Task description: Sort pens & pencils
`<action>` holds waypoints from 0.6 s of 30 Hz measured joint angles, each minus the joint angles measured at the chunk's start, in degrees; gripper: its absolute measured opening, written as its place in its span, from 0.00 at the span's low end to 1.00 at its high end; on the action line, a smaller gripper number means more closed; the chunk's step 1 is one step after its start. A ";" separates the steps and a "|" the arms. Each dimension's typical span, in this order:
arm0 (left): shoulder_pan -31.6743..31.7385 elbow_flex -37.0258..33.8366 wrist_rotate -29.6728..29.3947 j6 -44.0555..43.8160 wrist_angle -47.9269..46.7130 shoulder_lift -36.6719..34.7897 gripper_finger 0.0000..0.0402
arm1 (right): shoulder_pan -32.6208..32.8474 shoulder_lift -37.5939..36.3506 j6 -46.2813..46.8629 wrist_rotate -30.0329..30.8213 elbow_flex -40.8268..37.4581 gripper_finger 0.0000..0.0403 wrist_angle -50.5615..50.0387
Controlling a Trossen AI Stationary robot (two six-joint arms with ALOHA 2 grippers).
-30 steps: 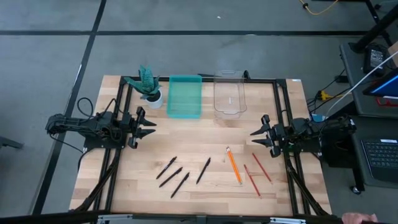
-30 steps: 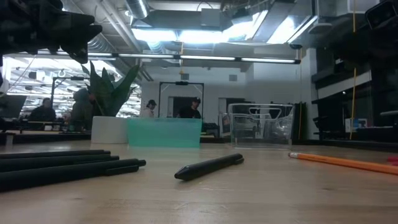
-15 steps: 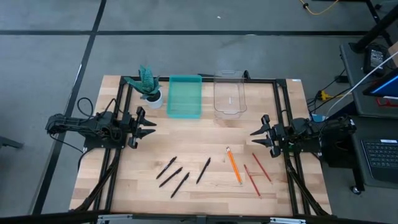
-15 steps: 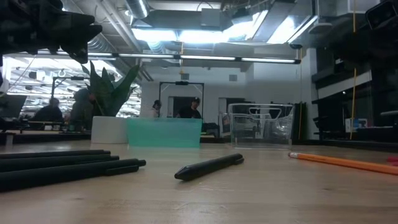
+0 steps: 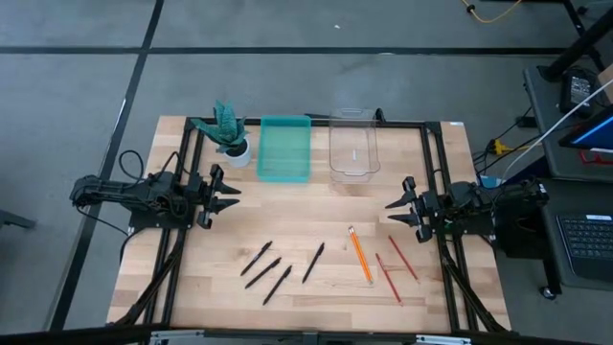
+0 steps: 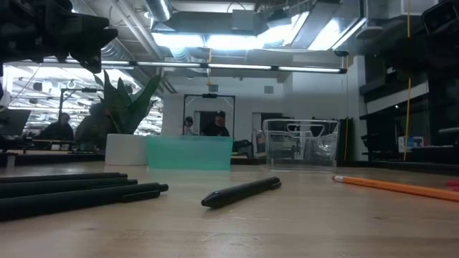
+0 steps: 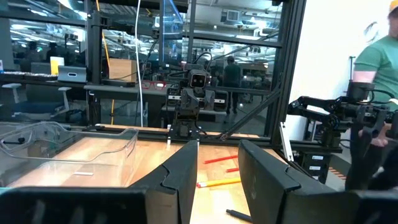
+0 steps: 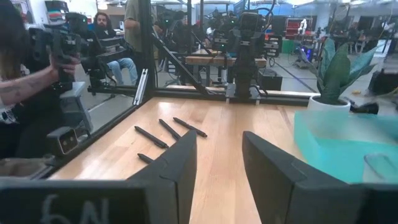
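Several black pens (image 5: 278,270) lie flat on the wooden table, left of centre near the near edge; they also show in the low view (image 6: 242,192) and the right wrist view (image 8: 169,129). An orange pencil and two red pencils (image 5: 395,267) lie flat to their right, and show in the left wrist view (image 7: 217,183). My left gripper (image 5: 233,196) hovers open at the table's left side, above and left of the pens. My right gripper (image 5: 391,213) hovers open at the right side, just beyond the pencils. Neither touches anything.
A green tray (image 5: 284,149) and a clear bin (image 5: 351,147) stand side by side at the far edge. A potted plant (image 5: 228,129) stands left of the green tray. A black frame (image 5: 431,172) runs round the table. People show in the room beyond.
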 joint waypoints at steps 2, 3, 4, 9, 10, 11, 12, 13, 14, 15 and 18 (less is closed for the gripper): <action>-0.02 0.02 0.00 0.00 -0.02 0.00 0.28 | 0.01 -0.01 -2.25 0.19 0.00 0.32 0.01; 0.00 0.02 0.00 0.00 -0.02 0.00 0.28 | 0.00 0.01 -3.17 0.17 -0.01 0.32 0.02; 0.00 0.02 0.00 0.02 -0.02 0.00 0.28 | 0.00 0.01 -3.59 0.15 0.00 0.32 0.02; -0.02 0.01 0.00 4.86 -0.02 -0.01 0.28 | -0.01 0.01 -2.41 0.13 -0.01 0.32 0.04; -0.02 0.00 0.00 5.86 -0.02 -0.01 0.28 | 0.00 -0.01 -2.36 0.13 -0.01 0.32 0.07; -0.02 0.00 0.00 6.10 -0.02 0.00 0.28 | 0.00 0.01 -2.38 0.11 0.00 0.32 0.12; -0.02 0.00 0.00 6.08 -0.02 0.00 0.28 | 0.00 0.01 -2.38 0.11 0.01 0.32 0.21; 0.00 0.01 0.00 5.88 -0.02 0.00 0.28 | 0.01 -0.01 -2.37 0.09 0.00 0.32 0.20; -0.01 0.01 0.00 5.32 -0.02 -0.01 0.28 | -0.01 0.00 -2.13 0.09 -0.01 0.32 0.20; -0.01 0.00 0.00 4.28 -0.02 -0.02 0.28 | -0.01 -0.01 -1.74 0.09 0.01 0.32 0.27; -0.02 0.00 -0.19 -0.51 0.72 -0.01 0.28 | 0.00 0.01 1.36 -0.09 -0.01 0.32 1.53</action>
